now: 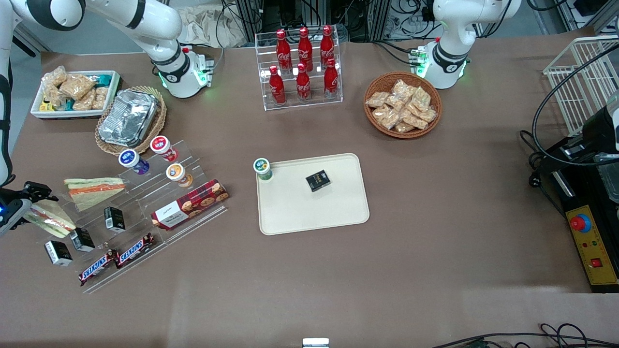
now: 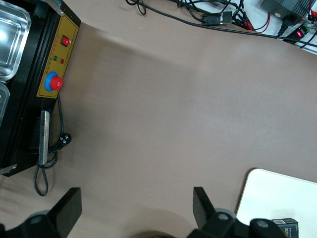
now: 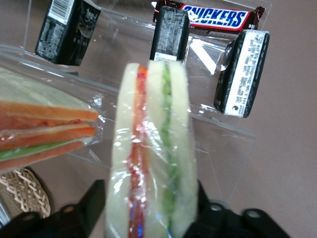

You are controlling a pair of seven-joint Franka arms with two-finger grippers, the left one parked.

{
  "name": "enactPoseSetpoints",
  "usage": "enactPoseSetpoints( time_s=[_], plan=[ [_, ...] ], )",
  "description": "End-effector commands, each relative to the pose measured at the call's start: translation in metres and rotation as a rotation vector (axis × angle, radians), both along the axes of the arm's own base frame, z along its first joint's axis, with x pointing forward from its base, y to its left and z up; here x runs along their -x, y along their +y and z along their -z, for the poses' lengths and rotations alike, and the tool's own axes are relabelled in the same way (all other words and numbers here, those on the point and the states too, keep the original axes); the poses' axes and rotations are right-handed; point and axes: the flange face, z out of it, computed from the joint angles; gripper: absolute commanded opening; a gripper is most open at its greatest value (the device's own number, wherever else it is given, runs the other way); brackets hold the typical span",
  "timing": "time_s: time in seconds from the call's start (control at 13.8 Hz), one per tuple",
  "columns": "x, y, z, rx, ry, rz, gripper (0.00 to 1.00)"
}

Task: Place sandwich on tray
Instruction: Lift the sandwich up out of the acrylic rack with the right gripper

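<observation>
My gripper is at the working arm's end of the table, over the clear acrylic stand. It is closing on the sandwich, a clear-wrapped wedge of white bread with red and green filling stripes. In the right wrist view the sandwich stands edge-up between the two black fingers of the gripper, which are closing on its bread sides. The cream tray lies flat mid-table, well toward the parked arm from the stand. A corner of the tray shows in the left wrist view.
A second wrapped sandwich with a broad orange band lies beside the one between the fingers, also in the right wrist view. Small black boxes and Snickers bars sit on the stand. A green-lidded cup and black box are on the tray.
</observation>
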Motion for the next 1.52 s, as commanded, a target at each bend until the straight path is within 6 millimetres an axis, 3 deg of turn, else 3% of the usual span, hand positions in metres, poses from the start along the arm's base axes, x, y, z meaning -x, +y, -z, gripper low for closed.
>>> enactPoseSetpoints(
  time_s=[0.0,0.14,0.29,0.51,0.72,0.87,1.01,1.23,1.45],
  plan=[
    [-0.001,-0.002,0.007,-0.016,-0.004,-0.005,0.23],
    [-0.003,-0.002,0.001,-0.021,-0.019,0.0,0.0],
    [-0.005,0.0,-0.022,-0.008,-0.051,-0.015,0.0],
    [-0.005,0.016,-0.084,0.02,-0.135,-0.055,0.0],
    [-0.007,0.055,-0.132,0.013,-0.181,-0.215,0.0],
    [-0.004,0.089,-0.163,0.004,-0.192,-0.273,0.0],
    [-0.004,0.135,-0.184,-0.015,-0.18,-0.351,0.0],
    [-0.01,0.201,-0.197,-0.028,-0.178,-0.487,0.0],
    [-0.018,0.288,-0.198,-0.048,-0.184,-0.736,0.0]
  ],
)
